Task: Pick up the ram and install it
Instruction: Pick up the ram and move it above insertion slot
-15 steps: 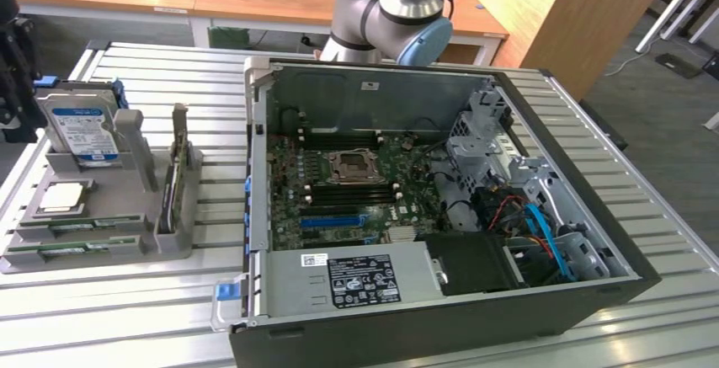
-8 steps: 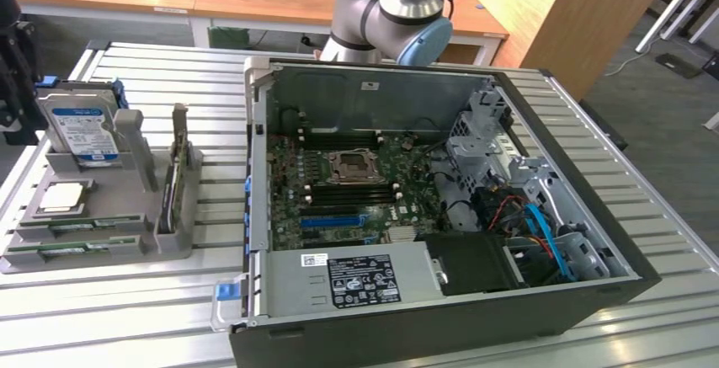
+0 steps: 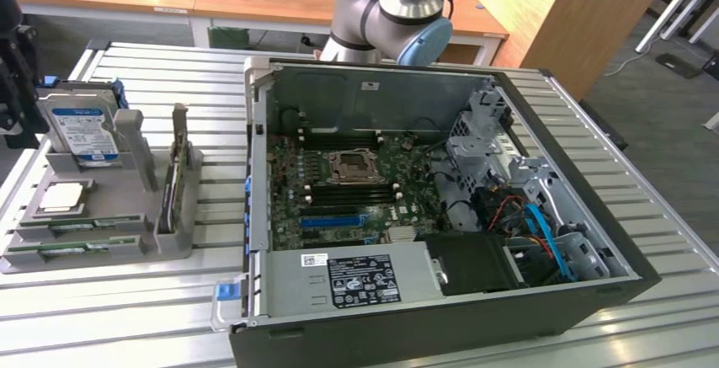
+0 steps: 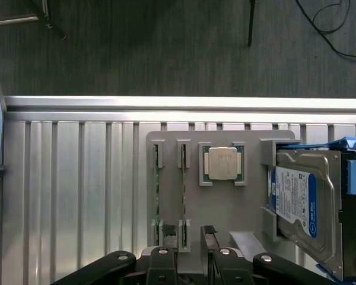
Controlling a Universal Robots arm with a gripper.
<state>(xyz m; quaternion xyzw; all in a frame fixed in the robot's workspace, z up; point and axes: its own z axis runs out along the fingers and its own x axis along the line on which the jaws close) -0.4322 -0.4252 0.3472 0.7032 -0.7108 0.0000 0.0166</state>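
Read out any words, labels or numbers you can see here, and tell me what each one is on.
Nothing reads clearly.
Blue label on silver boxy hard drive: blurred.
Black and white stickers on grey metal power supply: too small.
Square silver-topped processor chip: markings illegible.

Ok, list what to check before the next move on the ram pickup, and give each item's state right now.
1. Open, empty gripper: ok, the jaws stand apart with nothing between them.
2. Ram sticks ready in the holder: ok, two green sticks stand on edge in slots beside the processor.
3. Gripper down on a stick: not ok, it hangs above the holder and seems to touch nothing.
4. Computer case open: ok, the motherboard is exposed.
5. Memory slots free: ok, they look empty.
6. Slot latches open: cannot tell.
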